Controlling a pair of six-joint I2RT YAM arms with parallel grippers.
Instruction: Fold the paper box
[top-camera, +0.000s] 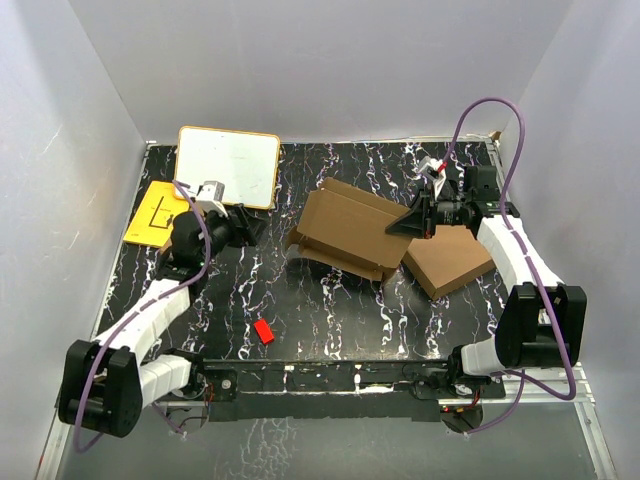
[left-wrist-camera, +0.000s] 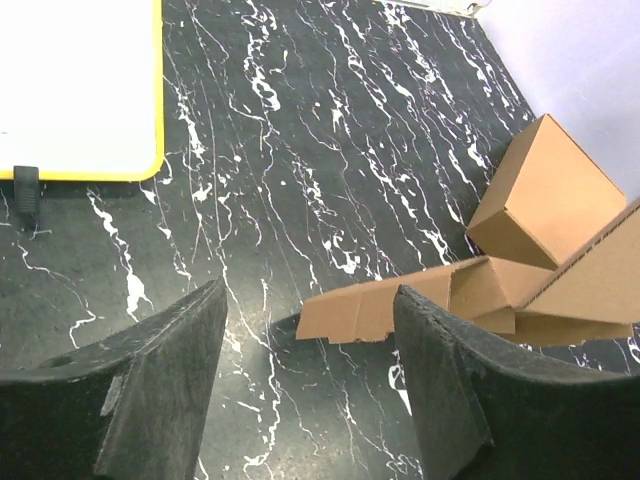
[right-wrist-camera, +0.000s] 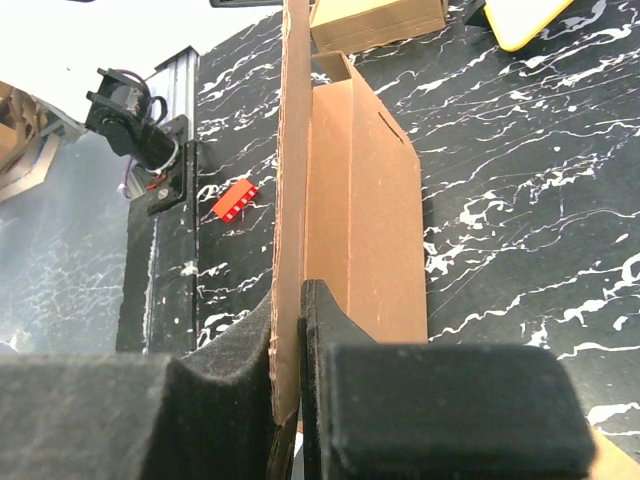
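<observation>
On the left of the desk (top-camera: 300, 310), beside a yellow sheet (top-camera: 150, 215) and a white board (top-camera: 228, 165), the left tool (left-wrist-camera: 308, 297) hangs wide open and holds nothing. Its fingers (left-wrist-camera: 170, 350) point toward the near corner of the cardboard without touching it. A small red block (top-camera: 264, 331) lies apart on the desk nearer the arm bases.

At centre is the paper box (top-camera: 345, 235), a brown box partly folded into shape. Its panels are creased and it is held up off the desk with its side walls folded up, but no lid is brought over.

On the right, the right tool (top-camera: 410, 227) is clamped on the right-hand edge of that box. The wrist view shows a panel standing edge-on, pinched between the two pads (right-wrist-camera: 420, 400). Just beside and in front of it rests a closed brown box (top-camera: 452, 262), not part of the job.

By the look of it the fold is well under way. Tucking the tabs and closing the lid both appear to remain.
</observation>
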